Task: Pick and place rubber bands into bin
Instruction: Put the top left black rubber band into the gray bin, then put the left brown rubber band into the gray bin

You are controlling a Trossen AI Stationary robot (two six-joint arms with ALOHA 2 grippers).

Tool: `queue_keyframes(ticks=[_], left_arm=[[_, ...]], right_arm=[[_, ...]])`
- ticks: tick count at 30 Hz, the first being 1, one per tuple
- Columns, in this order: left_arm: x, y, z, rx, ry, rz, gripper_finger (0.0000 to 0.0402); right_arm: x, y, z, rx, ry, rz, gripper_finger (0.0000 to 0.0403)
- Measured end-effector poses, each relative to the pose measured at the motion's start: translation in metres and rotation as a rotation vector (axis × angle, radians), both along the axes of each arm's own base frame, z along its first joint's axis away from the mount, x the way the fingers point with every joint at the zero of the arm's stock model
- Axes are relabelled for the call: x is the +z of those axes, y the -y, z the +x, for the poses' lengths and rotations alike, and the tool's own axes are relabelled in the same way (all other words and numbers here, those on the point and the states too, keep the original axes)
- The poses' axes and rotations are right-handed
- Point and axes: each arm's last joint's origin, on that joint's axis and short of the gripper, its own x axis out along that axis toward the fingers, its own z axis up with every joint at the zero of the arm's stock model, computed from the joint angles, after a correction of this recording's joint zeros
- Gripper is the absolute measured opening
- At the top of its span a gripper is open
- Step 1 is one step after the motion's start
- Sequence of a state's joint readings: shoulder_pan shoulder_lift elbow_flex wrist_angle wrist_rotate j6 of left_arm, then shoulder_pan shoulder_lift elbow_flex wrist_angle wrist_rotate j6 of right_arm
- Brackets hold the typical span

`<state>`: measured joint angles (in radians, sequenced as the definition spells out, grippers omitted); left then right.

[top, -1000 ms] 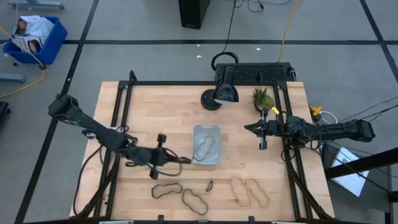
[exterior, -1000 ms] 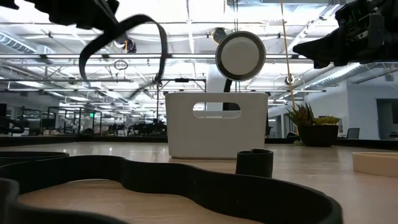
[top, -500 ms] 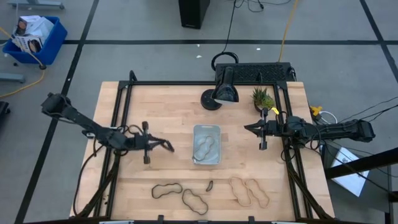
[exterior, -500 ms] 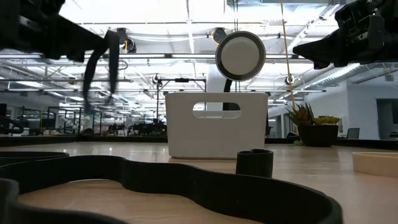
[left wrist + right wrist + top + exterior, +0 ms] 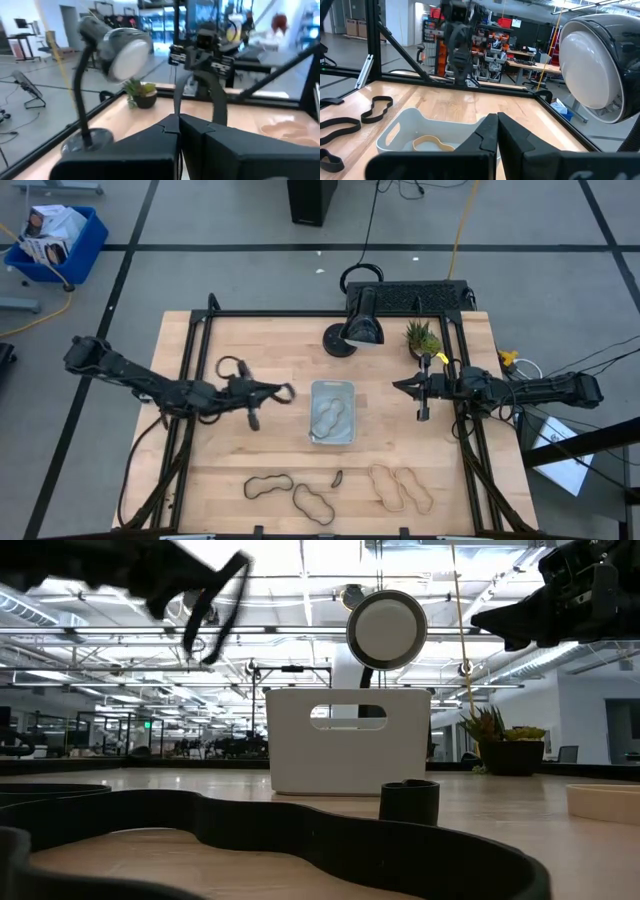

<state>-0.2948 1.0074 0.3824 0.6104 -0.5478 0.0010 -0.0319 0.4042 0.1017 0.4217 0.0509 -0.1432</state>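
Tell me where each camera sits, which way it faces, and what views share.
High view: above the table, facing straight down; both arms, left gripper, right gripper.
Low view: table height, facing across at the bin; arms overhead.
Left wrist: on left arm, facing the lamp; own fingers shut on a rubber band.
Right wrist: on right arm, facing the bin; own fingers.
All share the lamp.

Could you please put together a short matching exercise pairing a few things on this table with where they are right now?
Things:
1. bin
2. plant
3. small dark piece
4. lamp

Places:
A. near the front edge, among the loose bands
B. mid-table, with a pale band inside
C. back edge, just left of the plant
D. back right corner

Pairs: 1-B, 2-D, 3-A, 4-C
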Motion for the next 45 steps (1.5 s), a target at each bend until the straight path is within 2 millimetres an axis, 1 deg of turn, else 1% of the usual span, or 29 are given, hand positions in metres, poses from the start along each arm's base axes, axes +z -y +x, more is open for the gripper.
queue_keyframes(ticks=[4,6,8,12,14,17,20,22,27,31,37,40,42,45], left_arm=[[0.021,0.004,0.039,0.015,-0.075,0.041,0.0004],[0.026,0.005,0.06,-0.004,-0.112,0.062,0.0003],[0.027,0.005,0.08,-0.035,-0.143,0.081,0.0003],[0.015,0.0,0.113,-0.069,-0.203,0.084,0.0003],[0.004,-0.004,0.126,-0.081,-0.237,0.056,0.0003],[-0.016,-0.01,0.14,-0.091,-0.297,0.032,0.0003],[-0.031,-0.015,0.146,-0.074,-0.338,0.012,0.0003],[-0.037,-0.017,0.147,-0.066,-0.363,0.005,0.0003],[-0.042,-0.018,0.147,-0.08,-0.4,-0.011,0.0031],[-0.043,-0.016,0.147,-0.11,-0.41,-0.019,0.0076],[-0.043,-0.016,0.147,-0.118,-0.403,-0.051,0.0166],[-0.037,-0.016,0.145,-0.12,-0.39,-0.027,0.0204],[-0.028,-0.015,0.142,-0.128,-0.374,0.006,0.0222],[-0.007,-0.013,0.131,-0.122,-0.355,0.045,0.0233]], right_arm=[[0.0,0.0,0.0,0.0,0.0,0.0,0.0004],[0.0,0.0,0.0,0.0,0.0,0.002,0.0004],[0.0,0.0,0.0,0.001,0.001,0.014,0.0004],[0.0,0.0,0.0,0.001,0.002,0.027,0.0004],[0.0,0.0,0.0,0.001,0.002,0.027,0.0004],[0.0,0.0,0.0,0.001,0.001,0.027,0.0004],[0.0,0.0,0.0,0.001,-0.002,0.027,0.0004],[0.0,0.0,0.0,0.001,-0.002,0.027,0.0004],[0.0,0.0,0.0,0.001,-0.003,0.023,0.0004],[0.0,0.0,0.0,0.001,-0.003,0.022,0.0004],[0.0,0.0,0.0,0.001,-0.003,0.026,0.0004],[-0.001,0.0,0.0,0.001,-0.004,0.026,0.0004],[-0.001,0.0,0.0,0.001,-0.005,0.026,0.0004],[-0.001,0.0,0.0,0.001,-0.006,0.026,0.0004]])
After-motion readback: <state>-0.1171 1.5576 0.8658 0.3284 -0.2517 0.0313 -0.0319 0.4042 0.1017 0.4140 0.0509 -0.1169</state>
